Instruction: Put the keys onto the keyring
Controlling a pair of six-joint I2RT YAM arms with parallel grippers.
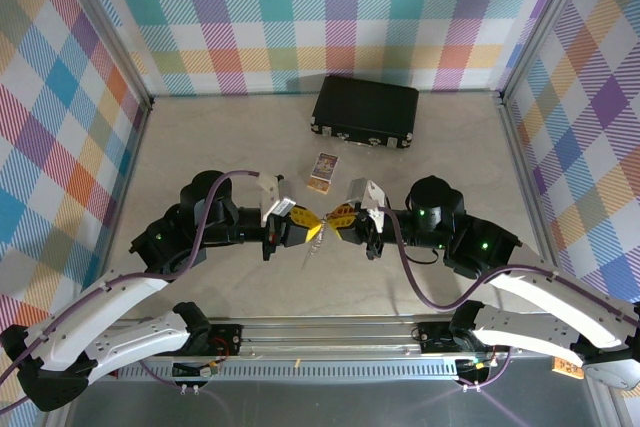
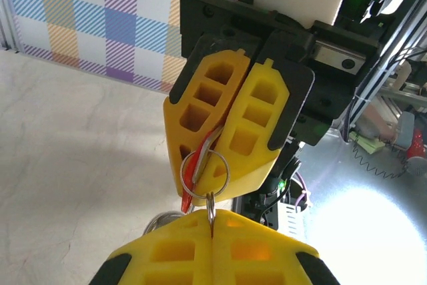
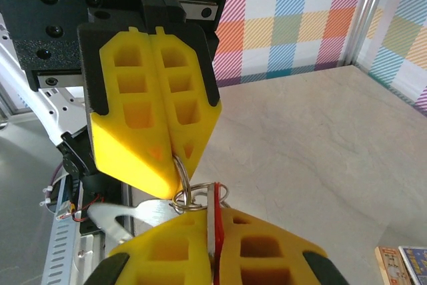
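Two grippers meet tip to tip, raised over the table near the arm bases. The right gripper is pressed together, pinching the keys by the red tag. The left gripper is pressed together on the keyring, thin metal nipped between its fingers. The keys and keyring touch between the tips. A black case and a card lie beyond.
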